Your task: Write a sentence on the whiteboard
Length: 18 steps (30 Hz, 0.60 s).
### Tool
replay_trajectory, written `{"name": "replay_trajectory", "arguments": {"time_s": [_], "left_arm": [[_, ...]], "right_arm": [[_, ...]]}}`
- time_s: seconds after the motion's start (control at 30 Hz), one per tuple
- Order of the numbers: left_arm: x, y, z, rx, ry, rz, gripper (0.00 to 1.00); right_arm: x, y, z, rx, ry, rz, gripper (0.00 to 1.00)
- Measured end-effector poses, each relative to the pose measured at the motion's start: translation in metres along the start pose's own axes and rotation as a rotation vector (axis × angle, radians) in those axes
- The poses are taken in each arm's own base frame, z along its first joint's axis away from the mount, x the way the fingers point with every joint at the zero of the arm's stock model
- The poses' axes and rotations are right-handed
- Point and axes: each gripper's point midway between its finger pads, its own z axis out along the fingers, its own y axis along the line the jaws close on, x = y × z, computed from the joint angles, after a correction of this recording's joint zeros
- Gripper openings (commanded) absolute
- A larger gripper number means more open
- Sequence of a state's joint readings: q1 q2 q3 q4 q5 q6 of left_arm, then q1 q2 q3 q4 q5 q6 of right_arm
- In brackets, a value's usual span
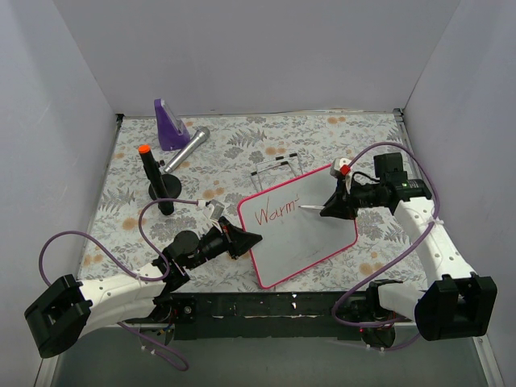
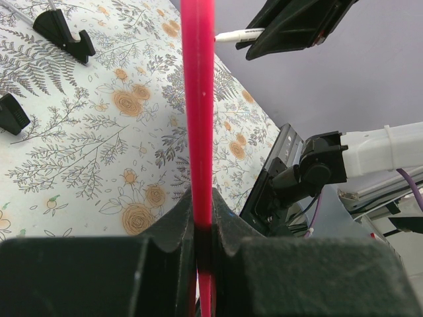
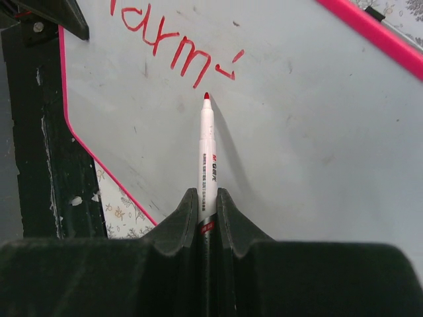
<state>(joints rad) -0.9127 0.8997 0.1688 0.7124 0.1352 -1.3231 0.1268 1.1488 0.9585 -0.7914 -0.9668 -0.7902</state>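
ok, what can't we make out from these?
Left wrist: whiteboard seen edge-on, its face hidden.
Right wrist: lettering cut off by the top edge.
Top view: whether the marker tip touches the whiteboard, too small to tell.

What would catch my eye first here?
The glossy white board with a pink-red frame, mid-table, bearing unfinished red handwritten lettering reading "Warm". The right tool holds a white red-tipped marker pen beside the letters, while the left tool clamps the board's left edge.
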Motion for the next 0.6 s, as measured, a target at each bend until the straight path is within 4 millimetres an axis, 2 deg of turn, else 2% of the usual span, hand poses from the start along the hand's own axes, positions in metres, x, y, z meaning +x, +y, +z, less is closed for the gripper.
{"name": "replay_trajectory", "arguments": {"time_s": [0.27, 0.6], "left_arm": [[0.000, 0.000, 0.000, 0.000, 0.000, 0.000, 0.00], [0.000, 0.000, 0.000, 0.001, -0.001, 0.000, 0.00]], "right_arm": [[-0.021, -0.008, -0.003, 0.018, -0.037, -0.025, 0.01], [-0.022, -0.014, 0.000, 0.018, -0.042, 0.011, 0.01]]}}
